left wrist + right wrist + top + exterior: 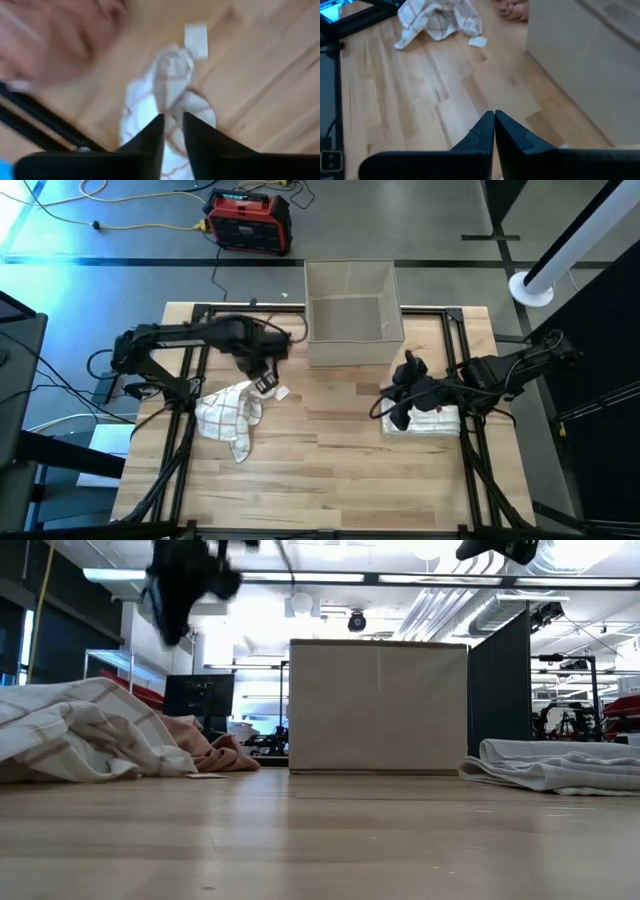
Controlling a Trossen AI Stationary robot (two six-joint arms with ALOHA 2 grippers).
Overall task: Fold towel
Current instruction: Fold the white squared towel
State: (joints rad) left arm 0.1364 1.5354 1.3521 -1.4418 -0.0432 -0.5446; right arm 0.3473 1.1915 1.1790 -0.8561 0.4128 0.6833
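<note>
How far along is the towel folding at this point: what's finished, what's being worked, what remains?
Looks done: a folded pale towel lies on the table's right side, under the shut right gripper. In hand: the left gripper is above the edge of the crumpled checked towel; whether it has any cloth can't be told. Left: that towel is still a heap, not spread or folded. The box looks empty.

1. An open beige box (pixel 350 312) stands at the far middle of my bench (pixel 330 470).
2. A small white tag (pixel 281 393) lies on the wood.
3. A red-and-black power unit (pixel 248 221) sits on the floor beyond, with yellow cable (pixel 130 225) nearby.
</note>
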